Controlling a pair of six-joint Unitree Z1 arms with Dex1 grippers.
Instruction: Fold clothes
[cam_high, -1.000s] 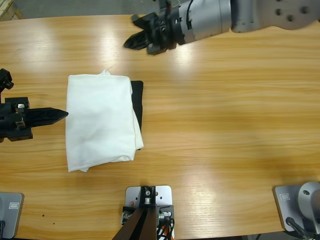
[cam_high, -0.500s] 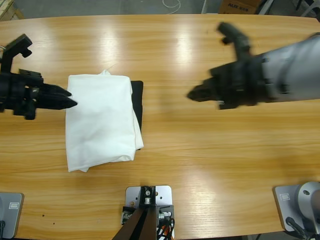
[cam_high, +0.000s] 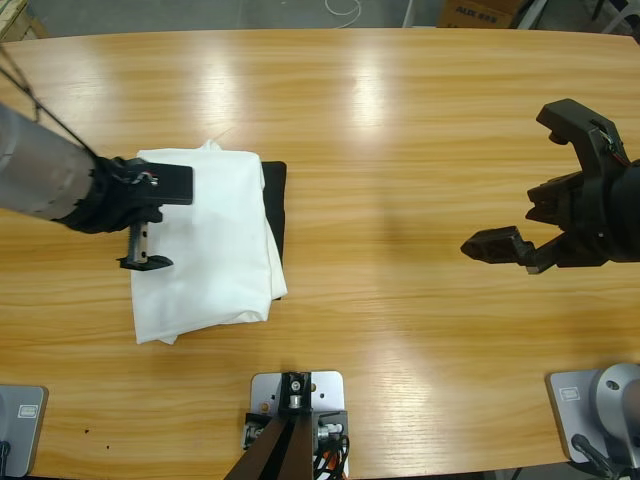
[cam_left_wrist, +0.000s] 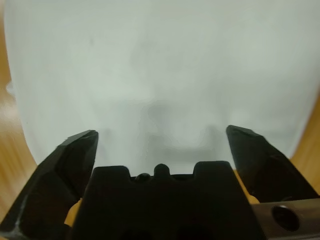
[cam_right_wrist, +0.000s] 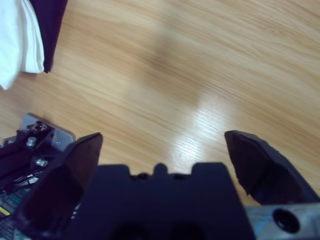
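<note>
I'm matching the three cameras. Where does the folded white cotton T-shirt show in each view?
High view: the folded white cotton T-shirt lies left of centre, under the left gripper.
Left wrist view: it fills the picture beyond the open jaws.
Right wrist view: only an edge shows, top-left corner.
Shared landmark: the black folded garment beside the shirt, seen in the high and right wrist views.

Folded white T-shirt (cam_high: 205, 245), table's left
</note>
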